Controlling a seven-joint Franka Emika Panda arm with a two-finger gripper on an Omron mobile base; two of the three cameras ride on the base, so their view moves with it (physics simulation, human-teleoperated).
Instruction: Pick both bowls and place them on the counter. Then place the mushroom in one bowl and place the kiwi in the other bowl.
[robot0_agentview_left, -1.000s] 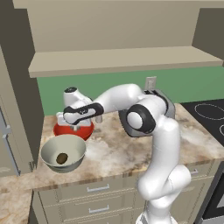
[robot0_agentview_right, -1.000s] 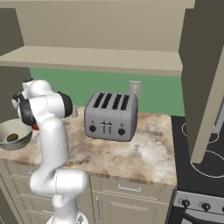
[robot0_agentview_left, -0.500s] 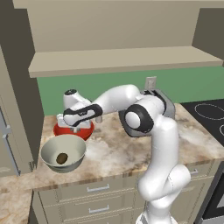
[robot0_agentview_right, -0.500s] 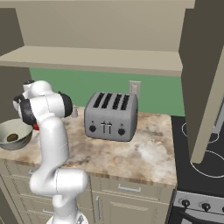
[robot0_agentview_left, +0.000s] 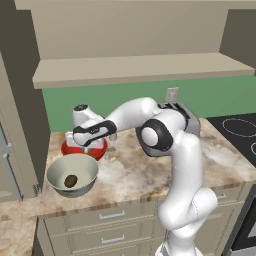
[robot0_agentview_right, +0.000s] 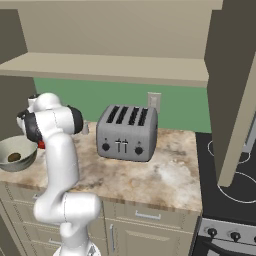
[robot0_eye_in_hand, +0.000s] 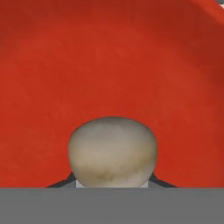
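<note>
The glossy red bowl (robot0_agentview_left: 69, 149) stands on the mottled stone counter (robot0_agentview_left: 135, 175), near the green wall. My gripper (robot0_agentview_left: 86, 144) hangs low over it, pointing down into it. In the hand view the pale grey-white mushroom (robot0_eye_in_hand: 112, 151) sits between the fingertips (robot0_eye_in_hand: 61, 182), with my gripper (robot0_eye_in_hand: 112, 183) shut on it and the red bowl's inside (robot0_eye_in_hand: 109, 57) close behind. In front of the red bowl stands the silvery-grey bowl (robot0_agentview_left: 56, 172), and the dark kiwi (robot0_agentview_left: 70, 180) lies inside it. From the right the grey bowl (robot0_agentview_right: 26, 159) with the kiwi (robot0_agentview_right: 14, 157) is at the counter's left end.
A grey four-slot toaster (robot0_agentview_right: 127, 132) stands mid-counter behind the arm. A black stove top (robot0_agentview_right: 227, 175) borders the counter on the right. A beige shelf board (robot0_agentview_left: 140, 70) runs above. The counter's front edge lies just before the grey bowl.
The hand has sunk slightly toward the red bowl with the mushroom still in it. The bowls and the kiwi have not moved.
</note>
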